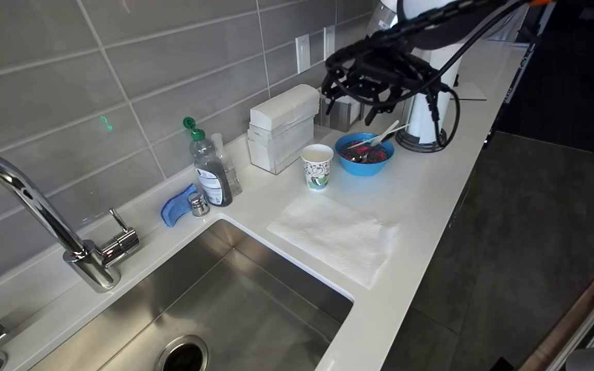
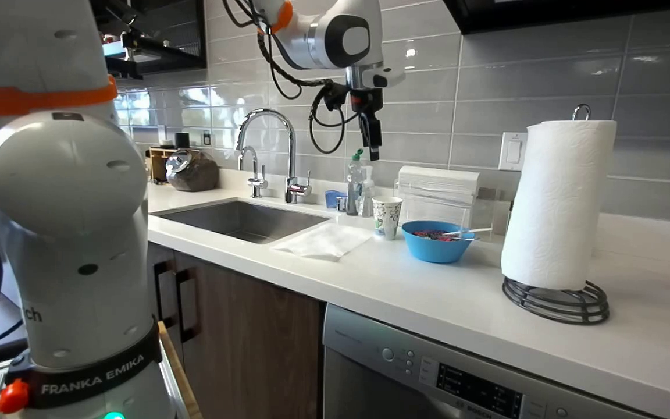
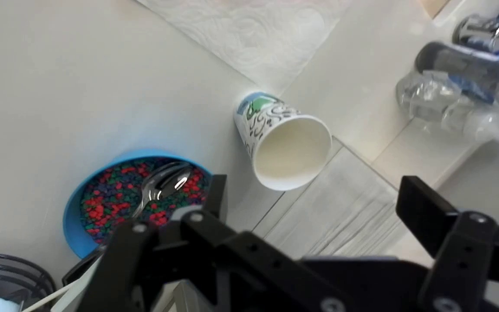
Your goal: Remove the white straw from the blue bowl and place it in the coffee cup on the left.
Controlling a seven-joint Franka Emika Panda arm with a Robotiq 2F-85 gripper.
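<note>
In an exterior view the white arm (image 2: 67, 180) stands upright in its lower part; farther along, high up, the wrist (image 2: 349, 42) bends downward. The black end effector (image 3: 314, 190) points down, its two fingers (image 3: 422, 212) wide apart, their tips about level in the wrist view.

Bowl (image 2: 435, 251): straw (image 1: 366, 141) partly inside; around it, in an exterior view: cup (image 2: 386, 221), ten o'clock; paper sheet (image 2: 324, 240), nine; towels (image 2: 437, 195), twelve.
</note>
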